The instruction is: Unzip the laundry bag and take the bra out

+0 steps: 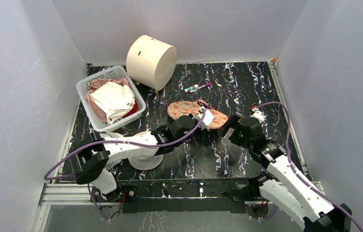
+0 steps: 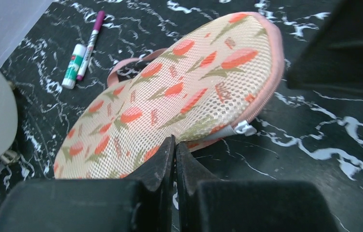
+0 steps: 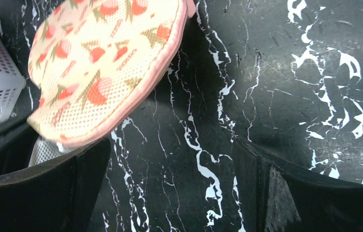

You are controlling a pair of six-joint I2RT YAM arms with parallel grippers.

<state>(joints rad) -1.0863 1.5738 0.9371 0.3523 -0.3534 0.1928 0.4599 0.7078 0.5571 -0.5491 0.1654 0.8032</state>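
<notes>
One laundry bag point(image 1: 184, 109) at centre of top view: likely light, soft mesh, floppy. Best hold probably white zipper pull point(image 2: 244, 128), small, slippery. Clenched left gripper point(image 2: 174, 145) at bag's near edge; right gripper point(image 3: 170, 186) released, alongside. No bra visible.

Marbled table point(image 1: 247, 82) — laundry bag point(image 1: 187, 109), basket point(image 1: 120, 120), perhaps markers point(image 1: 196, 87).

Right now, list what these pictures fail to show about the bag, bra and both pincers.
Bra: in no view; the laundry bag looks zipped, its fabric covering any contents.
Left pincer: left wrist view, shut at the bag's rim; its own fingertips hide whether fabric is pinched.
Bag's middle: top view, covered by the left pincer.
Right pincer: right wrist view, open; bag rim overlaps one finger, contact unclear.
</notes>
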